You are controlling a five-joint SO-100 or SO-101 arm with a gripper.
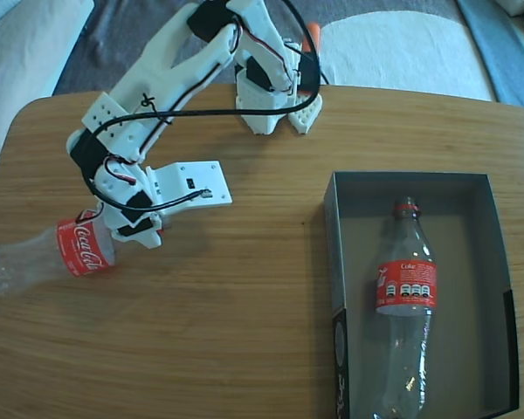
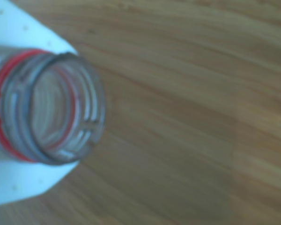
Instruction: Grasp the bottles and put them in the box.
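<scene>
tool [image 1: 133, 229] closed on left bottle [image 1: 48, 253] | second bottle [image 1: 405, 305] lying in box [image 1: 332, 262]

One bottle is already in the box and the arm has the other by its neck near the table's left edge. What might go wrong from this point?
1. The gripper appears to clamp the second bottle only at its open neck; the long body sticks out sideways, so it may swing or slip when lifted.
2. Its base sits close to the table edge in the fixed view; a loose grasp may drop it off the table.
3. The first bottle lies centrally in the box, leaving narrow side gaps; the second may land on top or catch the wall.
</scene>
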